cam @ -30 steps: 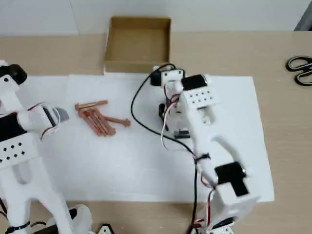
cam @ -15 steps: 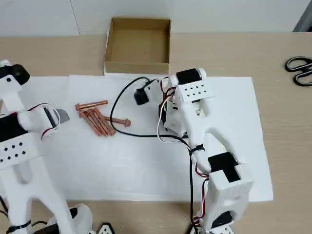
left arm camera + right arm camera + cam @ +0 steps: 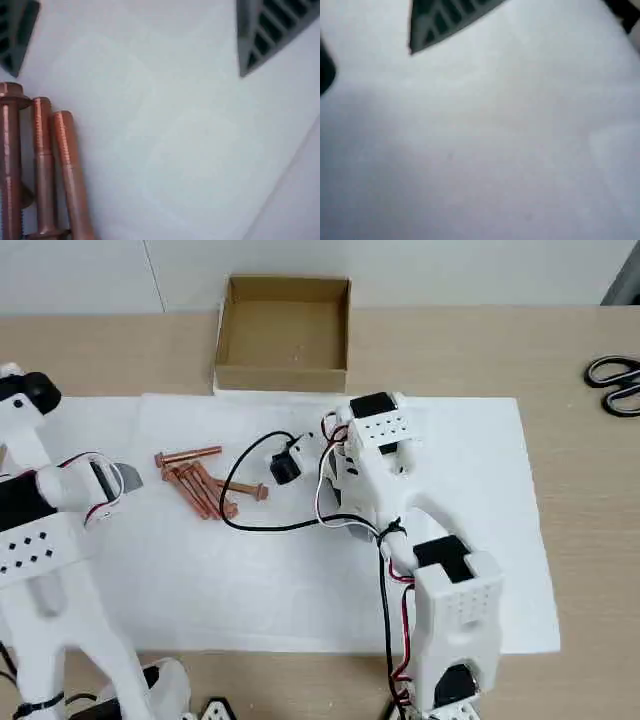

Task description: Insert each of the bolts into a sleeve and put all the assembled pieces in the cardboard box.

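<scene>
High view: right arm swung back from the cardboard box toward the bolts. I can't tell about the right pincer. Left pincer is apart, holding nothing.

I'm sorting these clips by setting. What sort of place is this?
Probably a lab or workshop bench set up for robot assembly trials: a wooden table covered by a white sheet, with loose copper bolts and a cardboard box.
</scene>
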Robot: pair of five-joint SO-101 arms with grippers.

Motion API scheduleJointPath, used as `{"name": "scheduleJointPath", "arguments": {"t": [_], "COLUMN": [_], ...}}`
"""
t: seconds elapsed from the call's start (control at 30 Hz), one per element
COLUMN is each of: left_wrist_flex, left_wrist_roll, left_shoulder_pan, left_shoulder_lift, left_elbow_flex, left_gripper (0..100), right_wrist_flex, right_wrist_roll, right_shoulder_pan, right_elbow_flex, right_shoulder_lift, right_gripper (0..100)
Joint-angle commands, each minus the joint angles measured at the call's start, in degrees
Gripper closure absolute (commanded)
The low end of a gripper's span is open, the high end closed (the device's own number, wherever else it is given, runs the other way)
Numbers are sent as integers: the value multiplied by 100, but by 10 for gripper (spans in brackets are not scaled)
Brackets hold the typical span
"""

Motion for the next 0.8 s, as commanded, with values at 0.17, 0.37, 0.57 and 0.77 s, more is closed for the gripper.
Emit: {"name": "scheduleJointPath", "arguments": {"t": [0.17, 0.37, 0.57, 0.77], "left_wrist_flex": [-70, -70, -70, -70], "left_wrist_roll": [-26, -26, -26, -26], "left_shoulder_pan": [0, 0, 0, 0], "left_shoulder_lift": [0, 0, 0, 0], "left_elbow_flex": [-242, -242, -242, -242], "left_gripper": [735, 735, 735, 735], "right_wrist_flex": [-171, -180, -145, 321], "right_wrist_roll": [62, 62, 35, -141], "right_shoulder_pan": [22, 22, 92, 462], "right_elbow_flex": [-237, -237, -237, -888], "right_shoulder_lift": [224, 497, 523, 514], "right_gripper": [743, 932, 992, 992]}}
